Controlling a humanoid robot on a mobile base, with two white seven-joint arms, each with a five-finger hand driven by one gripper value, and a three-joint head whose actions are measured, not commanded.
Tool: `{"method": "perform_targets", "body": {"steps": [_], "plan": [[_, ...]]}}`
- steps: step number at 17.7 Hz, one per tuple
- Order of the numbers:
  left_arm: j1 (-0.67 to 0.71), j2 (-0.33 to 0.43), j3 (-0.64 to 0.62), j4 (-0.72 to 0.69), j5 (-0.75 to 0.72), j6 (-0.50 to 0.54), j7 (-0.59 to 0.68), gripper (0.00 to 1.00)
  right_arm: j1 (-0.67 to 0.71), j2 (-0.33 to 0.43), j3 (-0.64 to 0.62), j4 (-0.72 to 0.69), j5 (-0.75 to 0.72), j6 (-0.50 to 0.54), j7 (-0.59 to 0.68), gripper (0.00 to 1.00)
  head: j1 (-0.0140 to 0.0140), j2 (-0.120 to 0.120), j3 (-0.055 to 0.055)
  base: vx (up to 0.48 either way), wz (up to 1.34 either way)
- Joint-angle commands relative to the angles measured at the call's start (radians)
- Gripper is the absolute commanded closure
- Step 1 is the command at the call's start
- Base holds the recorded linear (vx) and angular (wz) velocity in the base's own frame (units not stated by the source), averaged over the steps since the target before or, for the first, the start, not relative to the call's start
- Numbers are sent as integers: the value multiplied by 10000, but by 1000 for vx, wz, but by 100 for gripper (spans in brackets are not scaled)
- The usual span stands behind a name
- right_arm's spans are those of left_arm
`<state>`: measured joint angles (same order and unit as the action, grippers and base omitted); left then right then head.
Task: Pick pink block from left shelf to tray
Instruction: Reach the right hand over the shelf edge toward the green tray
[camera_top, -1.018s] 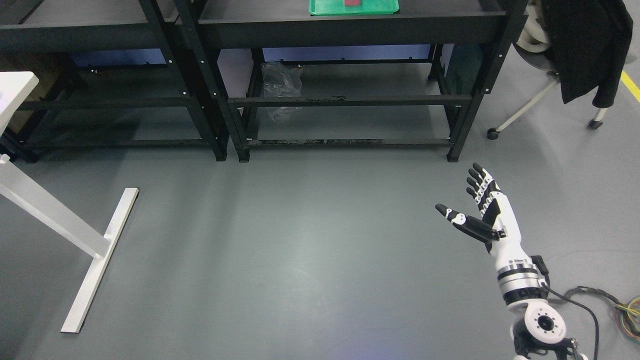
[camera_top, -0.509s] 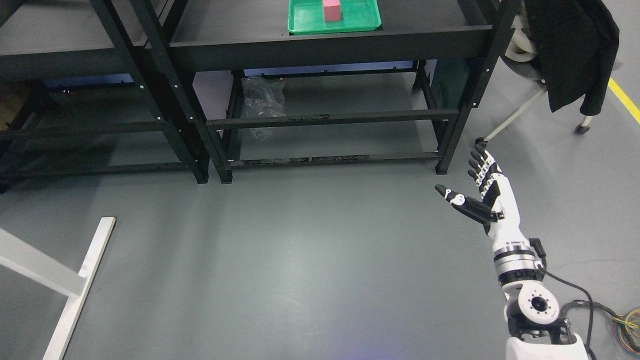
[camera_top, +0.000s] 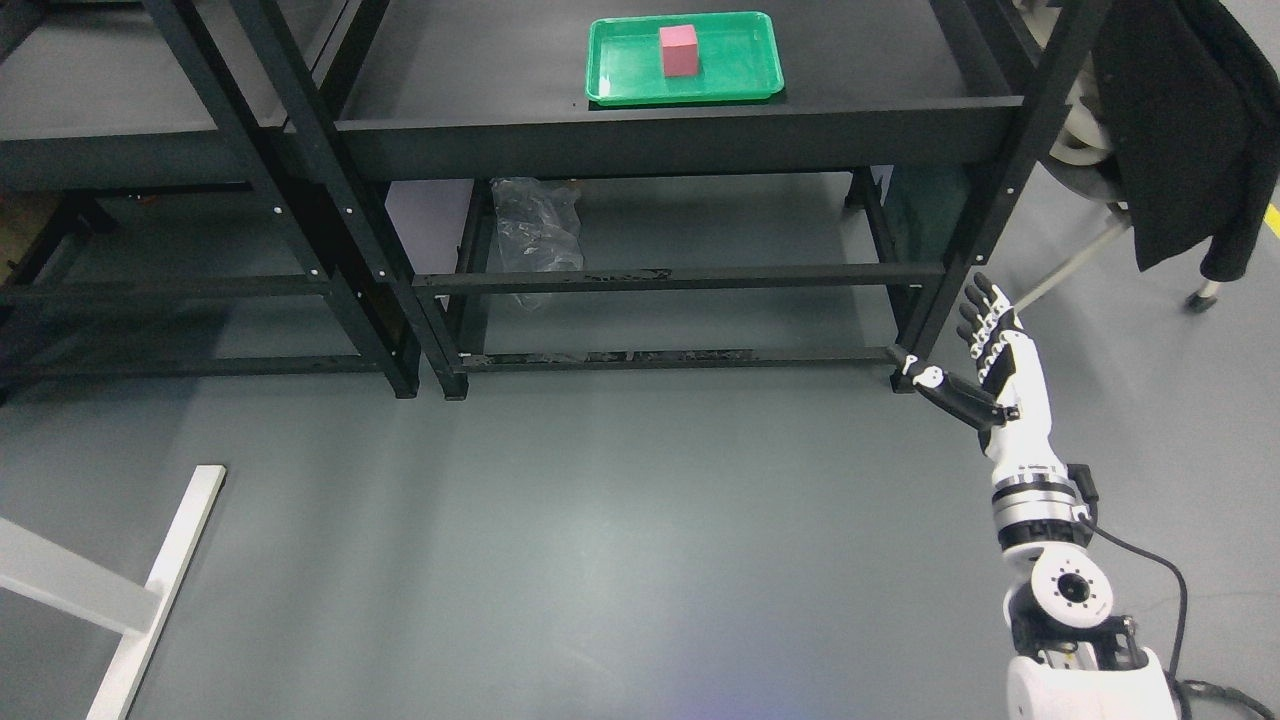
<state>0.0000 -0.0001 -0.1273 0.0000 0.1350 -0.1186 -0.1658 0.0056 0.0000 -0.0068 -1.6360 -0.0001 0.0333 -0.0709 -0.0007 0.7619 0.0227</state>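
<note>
Pink block (camera_top: 679, 50): small cube, upright, sitting near the middle of the green tray (camera_top: 620, 88) on the top level of the black shelf (camera_top: 680, 140). Right hand (camera_top: 985, 365) is low at the shelf's front right leg, fingers (camera_top: 985, 310) spread and released, holding nothing, well apart from the block.

Camera tilted up, right robot hand (camera_top: 975, 350) raised toward shelf leg (camera_top: 925, 340), fingers spread
</note>
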Motion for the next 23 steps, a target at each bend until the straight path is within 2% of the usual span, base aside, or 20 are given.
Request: {"method": "perform_targets", "body": {"steps": [1, 10, 12, 15, 16, 20, 23], "plan": [[200, 175, 0, -175, 0, 5, 1, 0, 144, -175, 191, -7, 155, 35, -349, 0, 0, 0, 0, 248, 204], [200, 175, 0, -175, 0, 5, 1, 0, 128, -175, 882, 8, 383, -56, -411, 0, 0, 0, 0, 252, 142], [200, 175, 0, -175, 0, 5, 1, 0, 37, -175, 881, 8, 1542, -272, -441, 0, 0, 0, 0, 281, 62], [200, 175, 0, -175, 0, 5, 1, 0, -86, -175, 927, -7, 5983, -180, -823, 0, 0, 0, 0, 300, 34], [200, 175, 0, -175, 0, 5, 1, 0, -87, -175, 958, -7, 6834, -195, -855, 0, 0, 0, 0, 317, 17], [200, 175, 0, -175, 0, 5, 1, 0, 21, -175, 928, -7, 7088, -607, -901, 0, 0, 0, 0, 300, 28], [200, 175, 0, -175, 0, 5, 1, 0, 82, -175, 866, -7, 7073, -1159, -1710, 0, 0, 0, 0, 287, 1]]}}
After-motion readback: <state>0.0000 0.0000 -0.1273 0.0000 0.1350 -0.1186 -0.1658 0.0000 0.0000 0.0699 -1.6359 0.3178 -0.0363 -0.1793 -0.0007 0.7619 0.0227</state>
